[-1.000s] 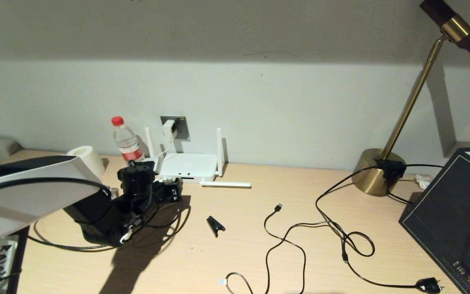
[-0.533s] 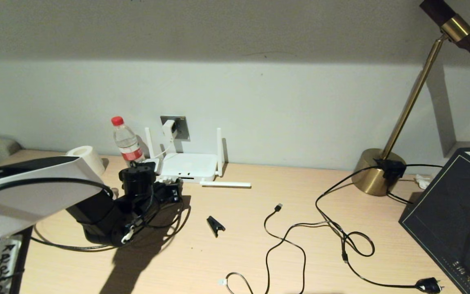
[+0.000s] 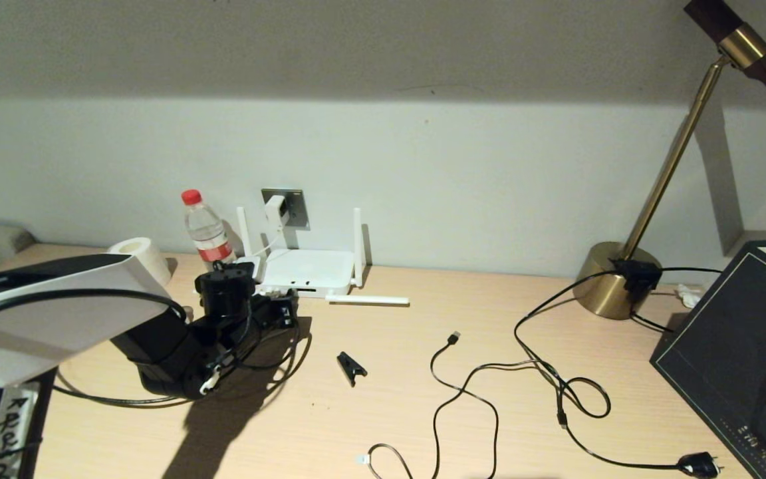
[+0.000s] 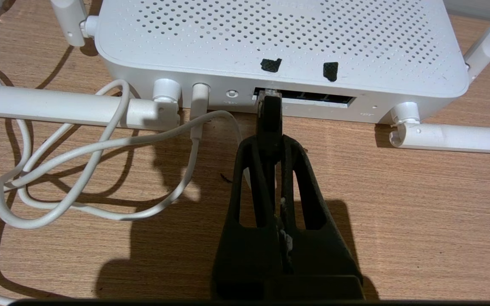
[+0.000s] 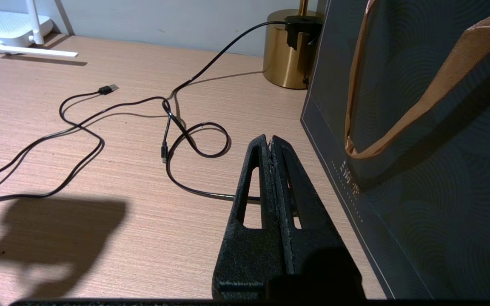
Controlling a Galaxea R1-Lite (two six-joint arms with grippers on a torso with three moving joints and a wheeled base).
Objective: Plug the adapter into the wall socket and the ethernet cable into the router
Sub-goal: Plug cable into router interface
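The white router [image 3: 306, 271] lies flat against the wall below the grey wall socket [image 3: 295, 206]. The white adapter [image 3: 274, 210] sits in that socket, and its white cord [image 4: 100, 148] runs down to the router. My left gripper [image 4: 270, 142] is shut on the black boot of the ethernet cable [image 4: 269, 112]. The cable's tip is at the leftmost dark port of the router [image 4: 279, 38], seemingly partly inside. The cable's slack loops on the table [image 3: 110, 399] under my left arm. My right gripper [image 5: 270, 140] is shut and empty, low at the right beside a dark bag.
A water bottle [image 3: 205, 229] and a tape roll [image 3: 140, 256] stand left of the router. Two antennas lie flat on the table. A black clip [image 3: 351, 366], a thin USB cable [image 3: 453, 339], the lamp cord with plug [image 3: 699, 464], the brass lamp base [image 3: 612, 279] and the bag [image 3: 742, 346] lie rightward.
My left arm has crept a little forward and right, toward the router, with the cable in its grip. Nothing else has moved.
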